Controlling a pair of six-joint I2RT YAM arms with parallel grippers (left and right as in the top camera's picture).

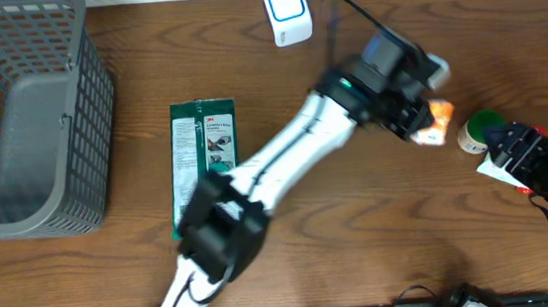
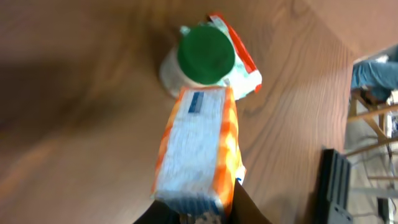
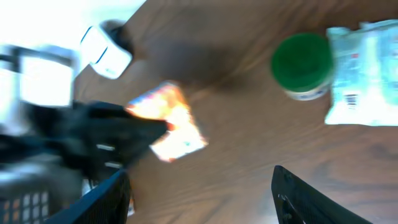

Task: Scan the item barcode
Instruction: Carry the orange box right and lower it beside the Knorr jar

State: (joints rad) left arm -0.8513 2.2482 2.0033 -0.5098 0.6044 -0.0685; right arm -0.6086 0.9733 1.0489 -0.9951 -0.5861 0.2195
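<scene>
While the grey basket (image 1: 23,126) fills the far left of the table (image 1: 360,225) and a green pack (image 1: 205,155) lies flat beside it, my left arm stretches across to the right of the white scanner (image 1: 286,11). My left pincer (image 1: 419,126) is clamped on one end of the orange packet (image 1: 432,120), held just beside a green-lidded jar (image 1: 476,131). My right pincer (image 3: 199,199) stands with fingers wide apart, gripping nothing, near that jar and a white packet (image 3: 360,68).
</scene>
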